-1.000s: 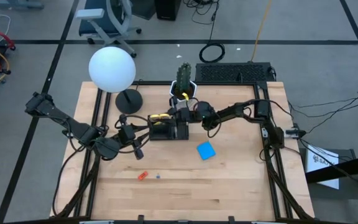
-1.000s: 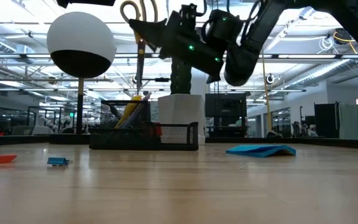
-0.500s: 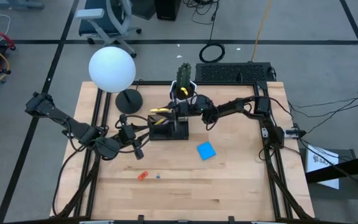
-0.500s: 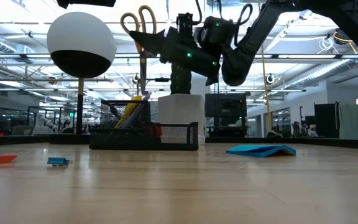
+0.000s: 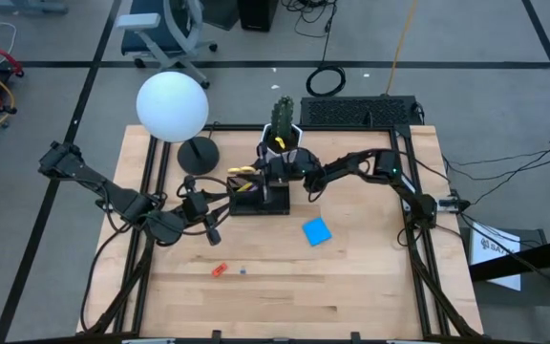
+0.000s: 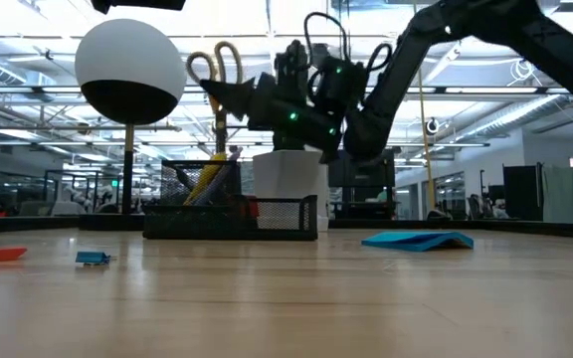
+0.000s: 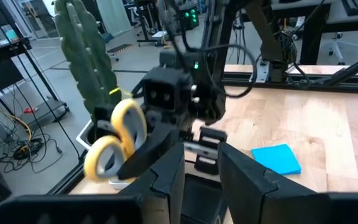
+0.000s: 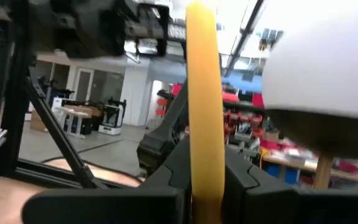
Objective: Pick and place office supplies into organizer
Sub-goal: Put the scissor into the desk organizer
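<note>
Low view: scissors (image 6: 217,89) lower, leftward.

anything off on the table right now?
Nothing damaged or spilled. Still loose on the wood: blue sticky-note pad, lying slightly arched in the low view, a red-orange piece and a tiny blue item. Right gripper holds the scissors above the organizer.

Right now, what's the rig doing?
The right gripper holds the yellow-handled scissors above the black organizer, handles up and blades pointing down toward it; its jaws are shut on them. The left gripper sits at the organizer's left end, not visibly carrying anything. The organizer already has some pens in it. Still loose on the table: the blue sticky-note pad, a small red-orange piece and a tiny blue item.
</note>
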Motion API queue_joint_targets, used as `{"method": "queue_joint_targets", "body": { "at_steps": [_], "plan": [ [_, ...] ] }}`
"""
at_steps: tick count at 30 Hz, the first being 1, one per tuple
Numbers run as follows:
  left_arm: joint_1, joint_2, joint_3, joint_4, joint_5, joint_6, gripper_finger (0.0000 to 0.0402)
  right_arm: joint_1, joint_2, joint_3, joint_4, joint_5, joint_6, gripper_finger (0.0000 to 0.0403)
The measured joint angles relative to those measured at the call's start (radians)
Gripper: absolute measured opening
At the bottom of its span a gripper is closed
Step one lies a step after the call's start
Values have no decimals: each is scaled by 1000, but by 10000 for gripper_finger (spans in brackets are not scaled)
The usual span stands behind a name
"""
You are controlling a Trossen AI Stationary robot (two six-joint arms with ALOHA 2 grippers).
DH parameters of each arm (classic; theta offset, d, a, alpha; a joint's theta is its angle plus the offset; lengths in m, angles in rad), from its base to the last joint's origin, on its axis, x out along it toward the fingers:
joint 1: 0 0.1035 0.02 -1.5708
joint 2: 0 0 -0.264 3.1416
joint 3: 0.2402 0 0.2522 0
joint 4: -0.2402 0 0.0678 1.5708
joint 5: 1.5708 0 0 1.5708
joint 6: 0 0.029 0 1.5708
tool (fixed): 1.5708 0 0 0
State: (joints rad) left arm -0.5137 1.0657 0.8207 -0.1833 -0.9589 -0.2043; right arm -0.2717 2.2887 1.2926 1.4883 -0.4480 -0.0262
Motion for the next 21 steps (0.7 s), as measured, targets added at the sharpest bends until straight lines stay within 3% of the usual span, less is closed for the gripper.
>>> {"method": "queue_joint_targets", "body": {
  "at_steps": [7, 14, 21],
  "plan": [
    [0, 0, 0, 0, 18, -5, 104, -14, 84, 54, -34, 9, 49, 28],
    [-1, 0, 0, -1, 19, -8, 104, -16, 84, 56, -39, 32, 67, 29],
    [-5, 0, 0, 0, 19, -8, 104, -15, 84, 56, -86, 102, 68, 72]
  ]
}}
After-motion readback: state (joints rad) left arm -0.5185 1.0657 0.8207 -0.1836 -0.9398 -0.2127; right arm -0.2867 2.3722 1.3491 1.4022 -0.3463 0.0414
